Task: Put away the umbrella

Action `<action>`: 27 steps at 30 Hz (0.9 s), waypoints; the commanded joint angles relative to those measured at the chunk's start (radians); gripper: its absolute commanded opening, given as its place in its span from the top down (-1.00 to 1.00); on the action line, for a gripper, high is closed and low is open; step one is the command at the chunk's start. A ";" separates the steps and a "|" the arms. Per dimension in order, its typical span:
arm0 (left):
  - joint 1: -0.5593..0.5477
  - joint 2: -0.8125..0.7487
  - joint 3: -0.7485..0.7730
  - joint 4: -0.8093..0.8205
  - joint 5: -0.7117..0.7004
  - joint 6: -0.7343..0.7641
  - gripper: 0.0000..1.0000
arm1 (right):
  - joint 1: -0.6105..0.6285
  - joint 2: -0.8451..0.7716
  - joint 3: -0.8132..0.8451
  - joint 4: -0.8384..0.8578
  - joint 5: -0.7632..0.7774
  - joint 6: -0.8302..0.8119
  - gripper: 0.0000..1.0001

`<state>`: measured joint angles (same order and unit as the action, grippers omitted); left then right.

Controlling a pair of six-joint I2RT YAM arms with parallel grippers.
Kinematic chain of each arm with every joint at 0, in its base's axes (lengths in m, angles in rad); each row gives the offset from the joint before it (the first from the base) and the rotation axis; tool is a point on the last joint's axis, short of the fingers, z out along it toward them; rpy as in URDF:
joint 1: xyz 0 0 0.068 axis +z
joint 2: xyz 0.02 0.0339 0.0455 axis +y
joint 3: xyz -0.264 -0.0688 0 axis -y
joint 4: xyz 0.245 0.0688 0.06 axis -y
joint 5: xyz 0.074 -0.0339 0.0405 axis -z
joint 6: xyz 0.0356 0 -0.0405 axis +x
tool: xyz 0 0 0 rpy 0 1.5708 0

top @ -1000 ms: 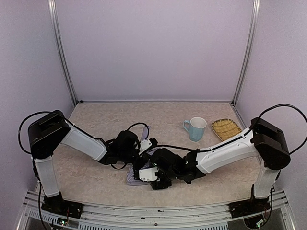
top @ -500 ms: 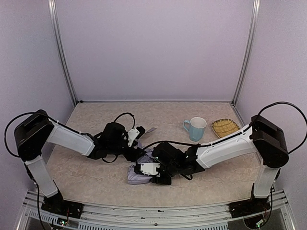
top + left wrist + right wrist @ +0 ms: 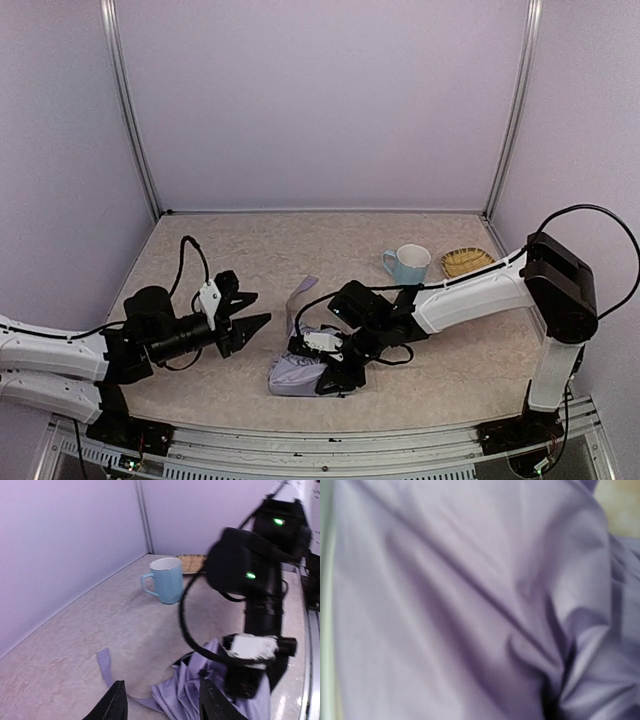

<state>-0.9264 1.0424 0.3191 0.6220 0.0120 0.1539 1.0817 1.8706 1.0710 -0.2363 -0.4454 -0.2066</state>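
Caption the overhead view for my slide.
Right gripper down on the crumpled lavender umbrella; left gripper open, clear of it.

Soft even light, faint shadows, we note blur in the left wrist view, umbrella (image 3: 470, 590) fabric unfocused in the right.

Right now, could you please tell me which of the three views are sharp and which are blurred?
Top external view: sharp and evenly lit, with only soft shadows. Left wrist view: the mug is fairly crisp, the right arm blurred. Right wrist view: too close, showing just soft, unfocused umbrella fabric.
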 commanded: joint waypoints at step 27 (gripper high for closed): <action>-0.140 0.473 0.191 -0.314 0.168 0.176 0.06 | -0.128 0.323 0.154 -0.328 -0.370 0.003 0.32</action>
<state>-1.1118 1.4715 0.4671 0.4198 0.1051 0.4046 0.9497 2.0949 1.2633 -0.4110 -0.9009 -0.2035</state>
